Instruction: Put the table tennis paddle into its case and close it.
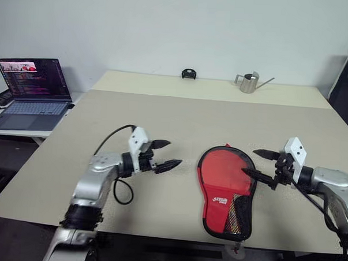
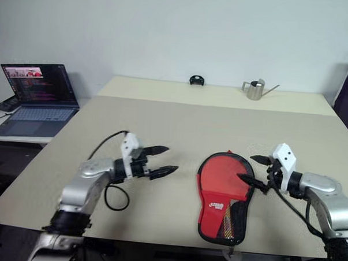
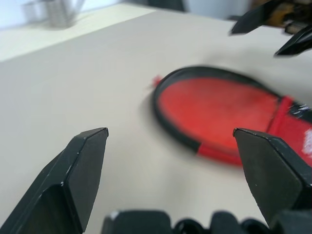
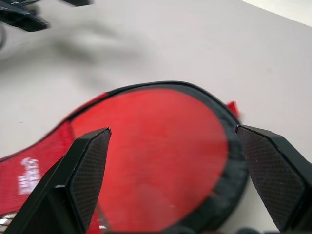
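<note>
Between the two grippers, left [image 1: 164,154] and right [image 1: 259,165], both with jaws wide open and empty, the red case [image 1: 226,190] lies on the bench [image 1: 163,112], apparently awaiting zipping, so the next move calls for pinning it and finding the zip pull.

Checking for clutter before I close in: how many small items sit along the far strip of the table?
2: a small black object near the middle of the far edge, and a metal watering can to its right.
</note>
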Robot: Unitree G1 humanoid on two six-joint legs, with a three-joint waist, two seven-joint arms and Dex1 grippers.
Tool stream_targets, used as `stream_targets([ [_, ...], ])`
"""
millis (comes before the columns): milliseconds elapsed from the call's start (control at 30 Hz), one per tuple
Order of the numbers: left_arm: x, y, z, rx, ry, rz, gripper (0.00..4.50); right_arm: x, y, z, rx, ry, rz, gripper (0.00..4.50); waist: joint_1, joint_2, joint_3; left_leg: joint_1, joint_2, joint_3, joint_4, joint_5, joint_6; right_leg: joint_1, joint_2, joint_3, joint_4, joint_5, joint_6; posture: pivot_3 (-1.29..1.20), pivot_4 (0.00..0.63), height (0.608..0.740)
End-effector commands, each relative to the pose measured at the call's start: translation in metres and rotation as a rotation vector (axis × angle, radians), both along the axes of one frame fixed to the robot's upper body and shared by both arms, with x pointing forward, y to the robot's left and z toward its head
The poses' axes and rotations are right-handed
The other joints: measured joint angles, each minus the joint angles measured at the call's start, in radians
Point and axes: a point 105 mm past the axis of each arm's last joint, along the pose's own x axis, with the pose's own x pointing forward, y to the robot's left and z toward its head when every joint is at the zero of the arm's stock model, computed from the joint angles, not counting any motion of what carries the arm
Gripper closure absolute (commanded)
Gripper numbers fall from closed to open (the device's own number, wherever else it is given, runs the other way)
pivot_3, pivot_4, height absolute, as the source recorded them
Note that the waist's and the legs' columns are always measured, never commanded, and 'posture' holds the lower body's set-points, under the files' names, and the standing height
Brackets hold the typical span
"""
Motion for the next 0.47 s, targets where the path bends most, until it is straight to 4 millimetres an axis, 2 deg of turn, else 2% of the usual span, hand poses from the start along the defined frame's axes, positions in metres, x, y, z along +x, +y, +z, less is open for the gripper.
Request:
stream_targets([
  [33, -0.016, 0.016, 0.023, -0.024, -0.091, 0.091, 0.0, 0.021, -0.015, 0.013, -0.023, -0.07, -0.012, 0.01, 0.0, 0.001, 0.001, 0.0, 0.0, 0.0, 0.0, 0.0, 0.0, 0.0, 0.0, 0.001, 0.0, 0.0, 0.0, 0.0, 0.15, 0.74],
  [133, -0.022, 0.015, 0.024, -0.008, -0.114, 0.147, 0.0, 0.044, -0.037, 0.018, -0.053, -0.09, -0.065, 0.01, 0.002, 0.002, 0.002, 0.0, 0.0, 0.002, 0.0, 0.0, 0.0, 0.0, 0.0, 0.002, 0.0, 0.0, 0.0, 0.0, 0.15, 0.74],
  [233, -0.022, 0.013, 0.021, 0.021, -0.117, 0.165, 0.0, 0.058, -0.046, 0.026, -0.067, -0.116, -0.086, 0.01, 0.012, 0.003, 0.003, 0.0, 0.0, 0.001, 0.0, 0.0, 0.0, -0.001, 0.0, 0.001, 0.001, 0.0, 0.0, 0.0, 0.15, 0.74],
  [467, -0.017, 0.026, 0.007, 0.042, -0.094, 0.225, 0.0, 0.06, -0.043, 0.025, -0.104, -0.09, -0.037, 0.01, 0.004, 0.004, 0.004, -0.002, 0.0, 0.003, -0.001, 0.001, -0.001, -0.003, 0.0, 0.002, 0.0, -0.001, -0.001, 0.0, 0.15, 0.74],
])
